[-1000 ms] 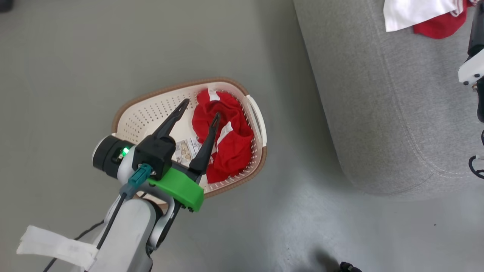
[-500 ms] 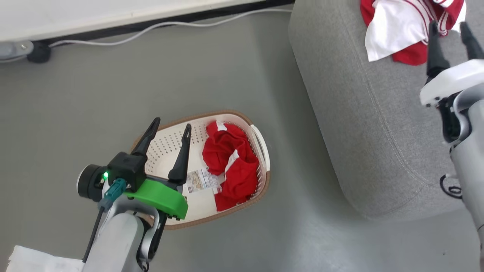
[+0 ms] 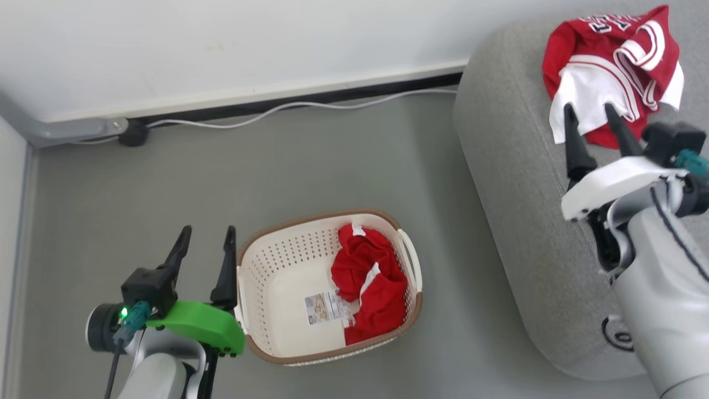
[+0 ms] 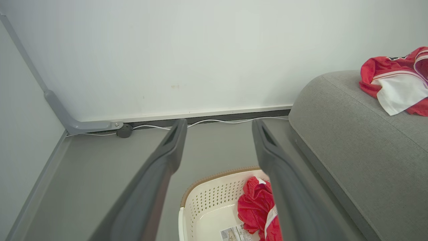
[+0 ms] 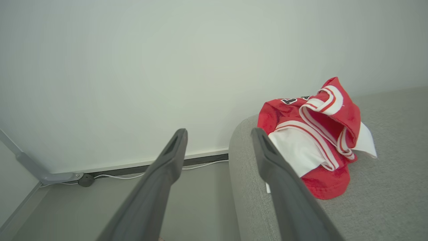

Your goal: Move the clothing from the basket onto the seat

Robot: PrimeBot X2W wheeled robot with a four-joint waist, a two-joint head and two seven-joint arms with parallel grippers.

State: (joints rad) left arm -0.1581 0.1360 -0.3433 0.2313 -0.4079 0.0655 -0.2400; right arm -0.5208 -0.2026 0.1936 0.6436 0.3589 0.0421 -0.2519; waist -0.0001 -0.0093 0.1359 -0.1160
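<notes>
The cream basket (image 3: 277, 266) with a brown rim stands on the grey floor. Crumpled red shorts (image 3: 370, 288) lie against its right wall; they also show in the left wrist view as red shorts (image 4: 255, 207) in the basket (image 4: 204, 201). A red jersey (image 3: 609, 61) with white stripes lies on the light-grey seat (image 3: 515, 183), seen too as the jersey (image 5: 314, 134) on the seat (image 5: 384, 187). My left gripper (image 3: 206, 233) stands open and empty just left of the basket. My right gripper (image 3: 590, 110) is open and empty over the seat, just short of the jersey.
A white wall with a dark skirting strip and a white cable (image 3: 288, 105) runs behind. A grey conduit (image 3: 61, 130) and a dark plug (image 3: 133, 133) sit at the far left corner. A label sticker (image 3: 324, 307) lies on the basket floor.
The head camera has tilted up, bringing the wall into view. My left gripper has drawn back from over the basket to its left side. My right gripper has come fully into view over the seat.
</notes>
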